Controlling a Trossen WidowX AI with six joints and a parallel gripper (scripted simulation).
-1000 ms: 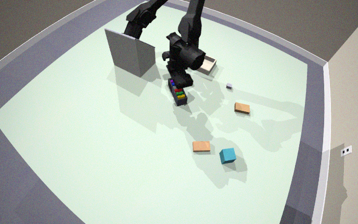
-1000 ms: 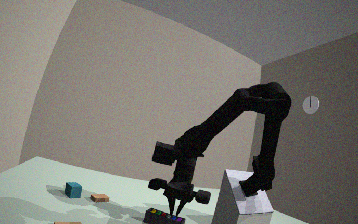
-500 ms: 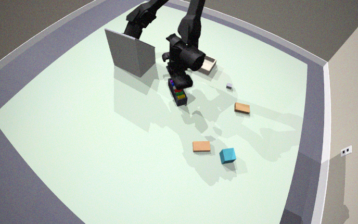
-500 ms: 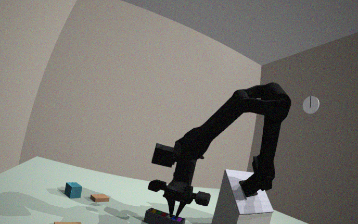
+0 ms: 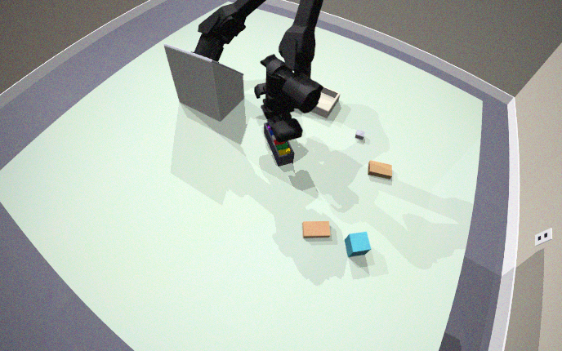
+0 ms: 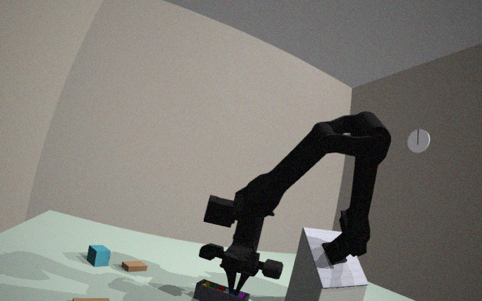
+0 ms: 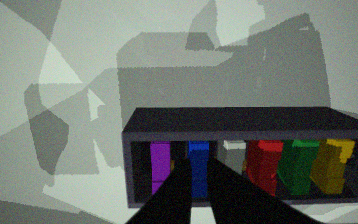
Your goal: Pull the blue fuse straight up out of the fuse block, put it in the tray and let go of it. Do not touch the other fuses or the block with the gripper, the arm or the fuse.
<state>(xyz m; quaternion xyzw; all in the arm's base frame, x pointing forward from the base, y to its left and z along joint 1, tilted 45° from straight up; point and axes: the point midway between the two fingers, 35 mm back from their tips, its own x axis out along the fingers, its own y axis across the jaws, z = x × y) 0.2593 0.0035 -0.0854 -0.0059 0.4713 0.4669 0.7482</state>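
The fuse block (image 5: 284,162) (image 6: 206,292) (image 7: 230,120) is a dark open box with a row of coloured fuses standing in it. The blue fuse (image 7: 199,149) stands in the block between the purple fuse (image 7: 160,157) and the pale grey fuse (image 7: 234,154). My gripper (image 6: 235,292) (image 7: 197,166) points down into the block and is shut on the blue fuse, one finger on each side of it. The fingertips are hidden by the arm in the top view. The tray (image 5: 320,113), pale inside, lies behind the arm, partly covered by it.
Red (image 7: 264,172), green (image 7: 300,172) and yellow (image 7: 332,172) fuses fill the block's other end. A tall grey wedge (image 5: 200,86) (image 6: 300,269) stands beside the arm. A small pale cube (image 5: 359,135), two orange-brown blocks (image 5: 316,228) (image 5: 380,169) and a blue cube (image 5: 357,244) (image 6: 99,255) lie farther off.
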